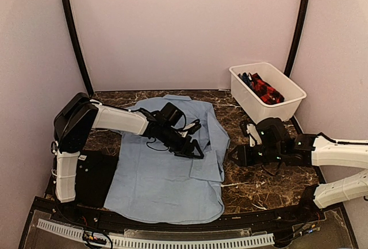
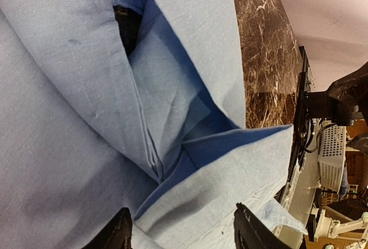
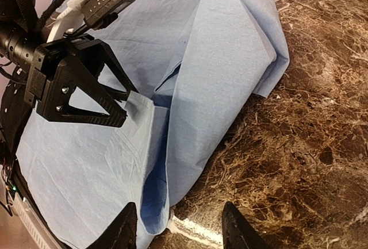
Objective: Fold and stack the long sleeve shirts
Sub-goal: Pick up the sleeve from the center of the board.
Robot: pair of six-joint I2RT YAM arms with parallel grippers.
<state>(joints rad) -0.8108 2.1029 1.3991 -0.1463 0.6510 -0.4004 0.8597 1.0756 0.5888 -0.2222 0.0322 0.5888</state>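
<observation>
A light-blue long sleeve shirt [image 1: 164,174] lies spread on the marble table [image 1: 261,188], its right side folded inward. Above that fold, near the shirt's right edge, is my left gripper [image 1: 195,149]. In the left wrist view its jaws [image 2: 184,234] stand open, straddling a doubled edge of the blue cloth [image 2: 230,174] without pinching it. My right gripper [image 1: 234,157] hovers low just right of the shirt. It is open [image 3: 179,233] over the shirt's folded edge [image 3: 155,197] and bare marble [image 3: 310,145], holding nothing. More shirts, red-black checked [image 1: 265,89] and dark blue [image 1: 246,78], lie in the bin.
A white bin [image 1: 287,102] stands at the back right of the table. A folded black shirt [image 1: 95,177] lies at the shirt's left edge by the left arm's base. Curved black poles and pale walls enclose the table.
</observation>
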